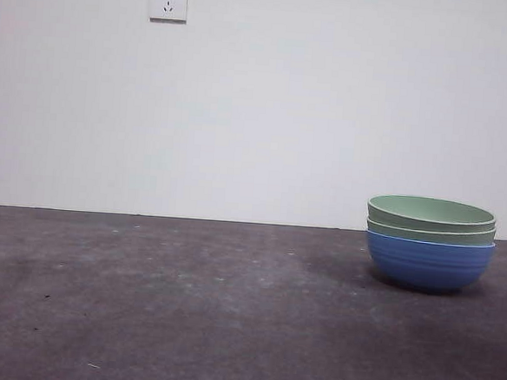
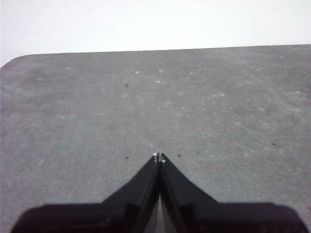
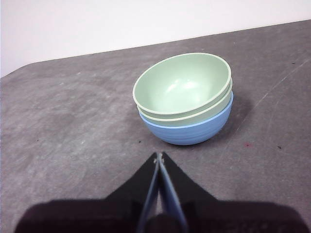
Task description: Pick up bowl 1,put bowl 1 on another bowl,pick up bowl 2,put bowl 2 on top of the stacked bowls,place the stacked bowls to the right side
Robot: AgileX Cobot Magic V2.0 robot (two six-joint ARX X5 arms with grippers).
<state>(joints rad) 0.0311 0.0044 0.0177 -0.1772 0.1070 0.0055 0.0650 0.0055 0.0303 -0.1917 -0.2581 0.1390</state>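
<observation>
Left gripper (image 2: 159, 158) clenched on nothing over bare table (image 2: 97, 121), no bowls near; the stacked bowls (image 1: 430, 243), two pale green nested in the blue, sit far right, just ahead of the right gripper (image 3: 159, 156), also clenched empty, path unobstructed.

a blue bowl (image 1: 428, 265) with faint ridges holds two pale green bowls (image 1: 431, 211). the bench (image 1: 184, 316) is mottled dark grey; the wall (image 1: 259, 112) white; both grippers' jaws black.
</observation>
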